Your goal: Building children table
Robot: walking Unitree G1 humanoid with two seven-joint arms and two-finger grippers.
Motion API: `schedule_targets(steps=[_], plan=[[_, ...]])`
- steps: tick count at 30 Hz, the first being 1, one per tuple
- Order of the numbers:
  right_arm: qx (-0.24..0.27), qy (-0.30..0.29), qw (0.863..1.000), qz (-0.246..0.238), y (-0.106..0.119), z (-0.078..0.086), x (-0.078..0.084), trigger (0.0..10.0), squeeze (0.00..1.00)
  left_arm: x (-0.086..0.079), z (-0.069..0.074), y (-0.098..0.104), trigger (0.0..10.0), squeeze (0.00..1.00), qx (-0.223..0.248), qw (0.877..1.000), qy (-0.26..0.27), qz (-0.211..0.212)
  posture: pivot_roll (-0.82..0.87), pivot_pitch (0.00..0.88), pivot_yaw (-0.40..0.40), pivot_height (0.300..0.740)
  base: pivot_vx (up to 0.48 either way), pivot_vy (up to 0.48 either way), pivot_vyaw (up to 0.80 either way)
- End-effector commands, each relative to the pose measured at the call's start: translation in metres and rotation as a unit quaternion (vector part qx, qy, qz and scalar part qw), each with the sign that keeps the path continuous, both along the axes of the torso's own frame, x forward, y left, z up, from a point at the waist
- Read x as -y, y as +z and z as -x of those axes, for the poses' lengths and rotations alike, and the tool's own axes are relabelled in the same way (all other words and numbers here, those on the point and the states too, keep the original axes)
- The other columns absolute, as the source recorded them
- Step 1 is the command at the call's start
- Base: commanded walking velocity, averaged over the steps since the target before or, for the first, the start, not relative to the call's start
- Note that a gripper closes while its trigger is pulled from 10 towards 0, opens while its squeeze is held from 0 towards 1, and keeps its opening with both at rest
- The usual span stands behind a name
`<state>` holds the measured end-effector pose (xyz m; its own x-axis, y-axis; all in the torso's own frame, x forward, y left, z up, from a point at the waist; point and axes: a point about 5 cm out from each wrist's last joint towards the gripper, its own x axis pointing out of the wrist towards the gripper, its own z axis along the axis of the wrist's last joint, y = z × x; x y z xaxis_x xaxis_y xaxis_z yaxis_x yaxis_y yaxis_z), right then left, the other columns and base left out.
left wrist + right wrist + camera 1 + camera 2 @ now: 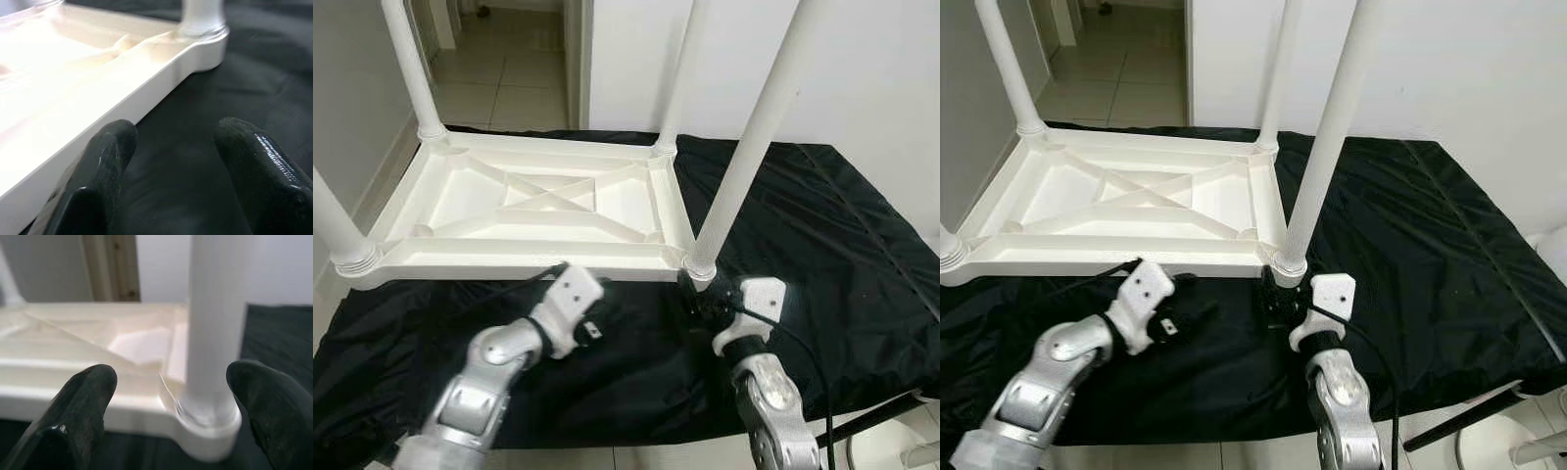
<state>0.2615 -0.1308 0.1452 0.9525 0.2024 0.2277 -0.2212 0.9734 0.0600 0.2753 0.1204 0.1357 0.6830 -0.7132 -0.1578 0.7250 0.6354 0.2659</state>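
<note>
The white plastic children's table [529, 211] lies upside down on a counter [822, 255] covered with black cloth, occupying the far-left portion of that surface. 4 legs point upward from its corner sockets. The underside shows raised ribs in a cross pattern.

The right end effector [700, 302] sits at the table's near-right corner, beside the base of the near-right leg [744, 157]. In the right wrist view its 2 fingers [83, 404] are spread wide apart, either side of the leg base [208, 406], gripping nothing. The left end effector [597, 328] rests low over the cloth just in front of the table's near edge, fingers [105, 161] released with only cloth between them.

Judgement on handling: the table appears to be moulded hollow plastic, therefore light and stiff, but smooth and probably slippery under hard fingertips. The legs are long, so any push high up would lever the socket. The soundest hold for seating or tightening looks to be low on the leg, at the threaded collar [701, 264] next to the socket. The rim offers a thin, firm edge for steadying. The cloth may let the top slide under side load.
</note>
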Motion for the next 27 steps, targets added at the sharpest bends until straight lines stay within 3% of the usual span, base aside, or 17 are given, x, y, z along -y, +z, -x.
schedule_targets(steps=[1, 4, 6, 8, 9, 11, 13, 20, 27], plan=[[-0.016, 0.005, 1.0, 0.001, -0.005, 0.0, 0.001, 10.0, 0.0, -0.001, 0.0, 0.0, 10.0, 0.0, -0.002, 1.0, -0.017, -0.007, -0.04, 0.024, -0.054, 0.74, 0.0, 0.0, 0.0], [-0.018, 0.037, 0.999, -0.005, -0.003, -0.004, -0.004, 10.0, 0.0, -0.022, -0.007, 0.0, 10.0, 0.0, 0.0, 0.999, 0.003, -0.033, -0.04, 0.03, -0.052, 0.74, 0.0, 0.0, 0.0], [-0.018, 0.037, 0.999, -0.005, -0.003, -0.004, -0.004, 10.0, 0.0, -0.022, -0.007, 0.0, 10.0, 0.0, 0.0, 0.999, 0.003, -0.033, -0.04, 0.03, -0.052, 0.74, 0.0, 0.0, 0.0], [-0.015, 0.065, 0.998, -0.007, 0.002, -0.008, -0.007, 10.0, 0.0, -0.046, -0.017, 0.002, 10.0, 0.0, 0.004, 0.998, 0.041, -0.056, -0.03, 0.047, -0.051, 0.74, 0.0, 0.0, 0.0], [-0.015, 0.065, 0.998, -0.007, 0.002, -0.008, -0.007, 10.0, 0.0, -0.046, -0.017, 0.002, 10.0, 0.0, 0.004, 0.998, 0.041, -0.056, -0.03, 0.047, -0.051, 0.74, 0.0, 0.0, 0.0], [-0.015, 0.094, 0.995, -0.005, 0.005, -0.015, -0.007, 10.0, 0.0, -0.074, -0.032, 0.011, 10.0, 0.0, 0.019, 0.993, 0.092, -0.074, -0.03, 0.052, -0.052, 0.74, 0.0, 0.0, 0.0], [-0.019, 0.102, 0.995, -0.006, 0.005, -0.021, -0.001, 10.0, 0.0, -0.089, -0.045, 0.019, 10.0, 0.0, 0.035, 0.987, 0.129, -0.086, -0.03, 0.055, -0.053, 0.74, 0.0, 0.0, 0.0], [-0.018, 0.088, 0.996, -0.003, 0.007, -0.031, 0.012, 10.0, 0.0, -0.104, -0.064, 0.027, 10.0, 0.0, 0.054, 0.976, 0.181, -0.108, -0.03, 0.063, -0.049, 0.74, 0.0, 0.0, 0.0], [-0.018, 0.051, 0.998, -0.012, 0.007, -0.038, 0.029, 10.0, 0.0, -0.103, -0.078, 0.033, 10.0, 0.0, 0.054, 0.975, 0.189, -0.106, -0.03, 0.066, -0.047, 0.74, 0.0, 0.0, 0.0]])
